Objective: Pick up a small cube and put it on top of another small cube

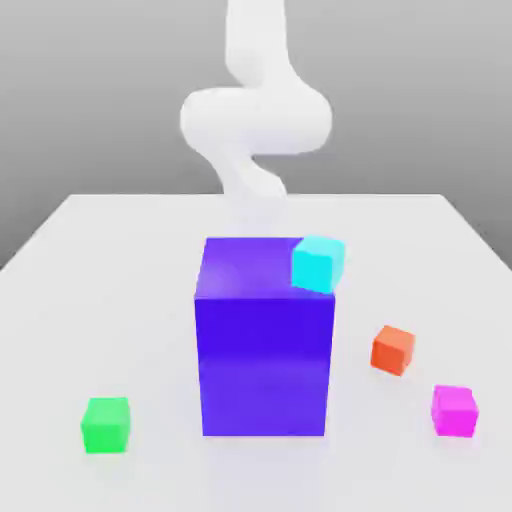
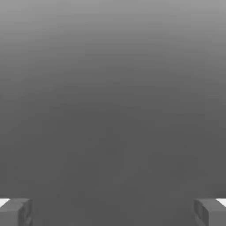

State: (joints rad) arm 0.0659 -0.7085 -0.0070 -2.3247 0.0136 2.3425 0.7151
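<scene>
White bench [image 1: 265, 480]; on it, midway between its side edges, a tall blue-purple block [image 1: 265, 365], a cyan cube [image 1: 318, 264] at its top's right edge in the exterior view. Green cube [image 1: 106, 425] toward the bench's near-left corner; magenta cube [image 1: 454, 411] toward the near-right, outside the gripper's [image 2: 113, 212] wide-spread, empty fingers; orange-red cube [image 1: 393, 350] just behind it.

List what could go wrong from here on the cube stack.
The big blue-purple block stands between the green cube and the magenta cube; a low, straight carry could hit it.

The cyan cube sits at the block's edge, on the exterior view's right, so a bump might knock it down.

The orange-red cube is close to the magenta one; the open claw might nudge it while descending.
</scene>
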